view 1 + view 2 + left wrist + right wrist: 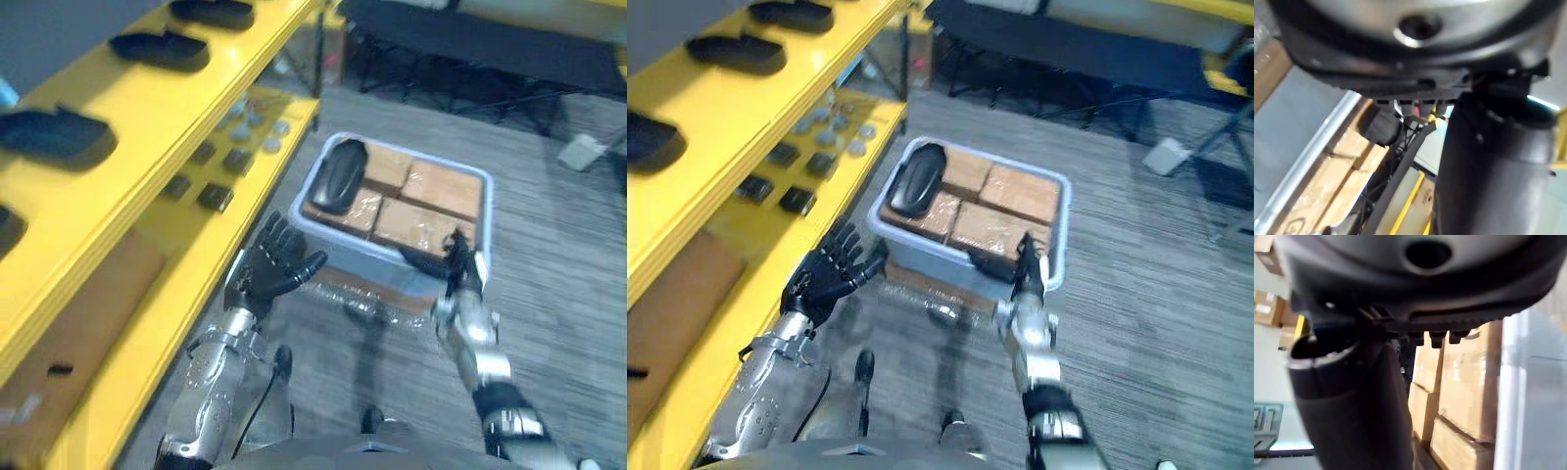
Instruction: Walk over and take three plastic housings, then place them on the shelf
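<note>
Since both hands are hovering at the near edge of the bin (487, 201) and neither holds anything, I'd say we're at the reach-in-and-grab stage. The bin sits on the floor (568, 294) right next to the yellow shelf (147, 127), and it's packed with brown wrapped boxes (441, 186).

One plastic housing (340, 174) lies on top of the boxes at the far left corner. The right hand is at the near right corner. That hand is edge-on to the camera, its fingers (1026, 257) straight and close together, not wrapped round anything as far as I can see. The left hand (279, 262) is palm-up by the near left corner with its fingers fanned wide.

My advice: take the housing with the left hand, since it's on that side already. Come down over the top and close across the narrow width instead of poking at an end, because the wrap under it looks slippery and the part could skate into a gap between boxes. The left hand has the cleaner line to the housing, but it has to clear the rim first. The top board already carries a row of shelf housings (162, 49), so pick an open spot between them.
</note>
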